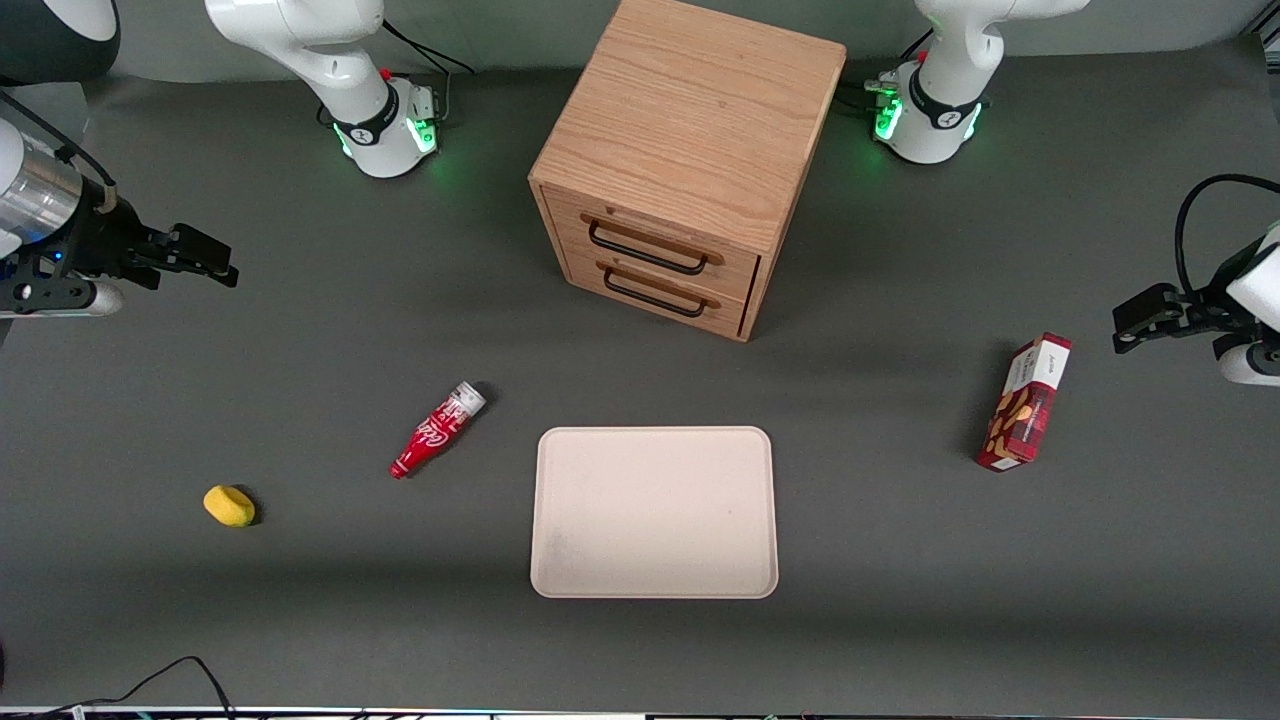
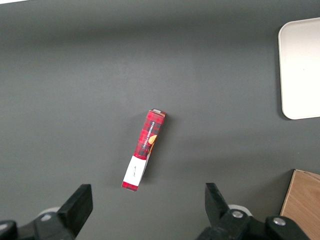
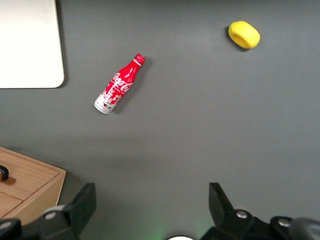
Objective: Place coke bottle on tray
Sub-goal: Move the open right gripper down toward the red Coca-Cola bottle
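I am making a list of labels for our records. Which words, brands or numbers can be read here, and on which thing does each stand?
"Coca-Cola": white script on the coke bottle, lying on the table beside the tray.
Snack box: its print is too small to read.
Nothing else carries text.
The pincer hangs open, above the table at the working arm's end.

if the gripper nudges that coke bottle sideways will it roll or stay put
The coke bottle lies on its side on the bare table, round-bodied, so it would probably roll. Its narrow neck suggests it would curve rather than run straight. It looks rigid and glossy, possibly slippery. The gripper, open, hangs above the table, away from the bottle and the tray.
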